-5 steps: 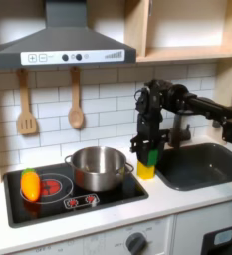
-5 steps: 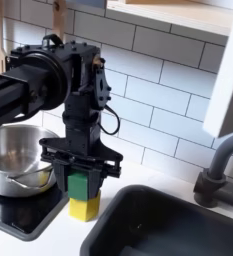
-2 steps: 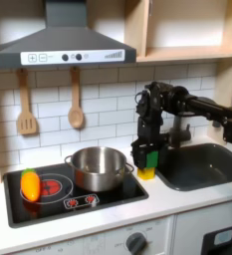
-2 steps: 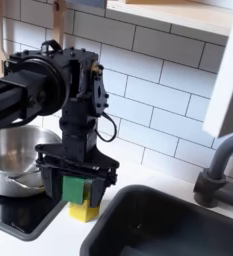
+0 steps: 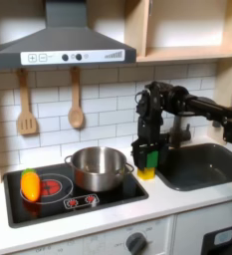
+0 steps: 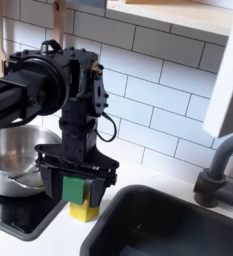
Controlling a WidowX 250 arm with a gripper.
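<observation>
At the front of a toy kitchen, a yellow-and-orange toy vegetable (image 5: 29, 184) lies on the left burner of the black stovetop (image 5: 73, 200), well apart from the arm. Behind it, a steel pot (image 5: 98, 167) stands on the right burner. Just beside the pot, on the white surface (image 5: 162, 202) between the stovetop and the dark sink (image 5: 202, 164), the black gripper (image 6: 77, 188) points straight down over a green block on top of a yellow block (image 6: 82, 199). The jaws stand either side of the green block and are open around it, with the yellow block sitting on the surface at the sink's edge, an upright pose that suits a lift or a set-down. A grey tap (image 6: 217, 170) rises at the second exterior view's right. On the tiled back wall hang a wooden spatula (image 5: 26, 105) and a wooden spoon (image 5: 76, 103), under the grey extractor hood (image 5: 60, 42).
</observation>
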